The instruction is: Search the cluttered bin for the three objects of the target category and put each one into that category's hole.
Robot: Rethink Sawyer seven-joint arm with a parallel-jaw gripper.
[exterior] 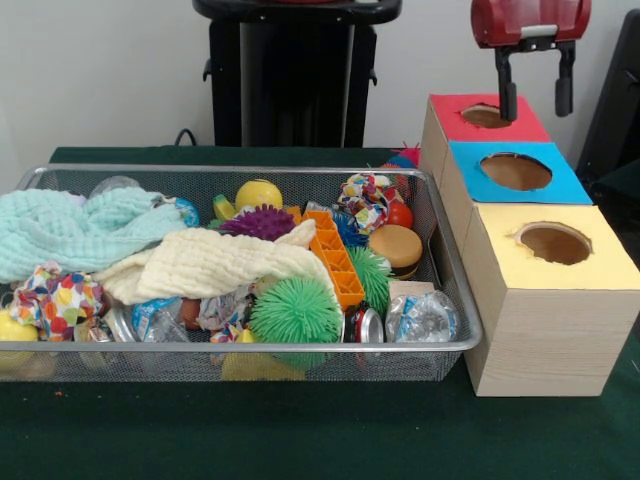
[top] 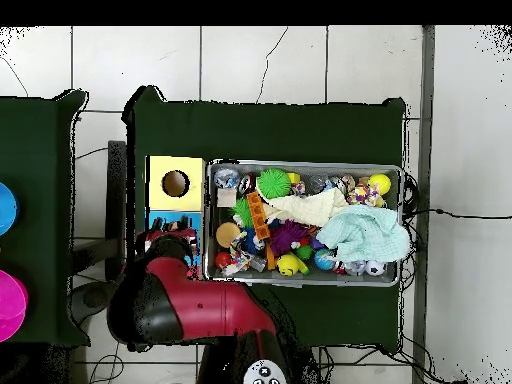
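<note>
1. One wire mesh bin (exterior: 455,300) sits on the green tabletop (exterior: 300,430); beside it stand three wooden boxes with one hole each, red (exterior: 487,116), blue (exterior: 516,171) and yellow (exterior: 555,243).
2. The hand (exterior: 536,97) hangs over the blue hole, fingers spread apart, holding nothing.
3. The bin's clutter lies well left of the hand: two green spiky balls, a large one (exterior: 296,311) and a smaller (exterior: 372,275), one purple spiky ball (exterior: 259,222), an orange brick (exterior: 337,258), and cloths.
</note>
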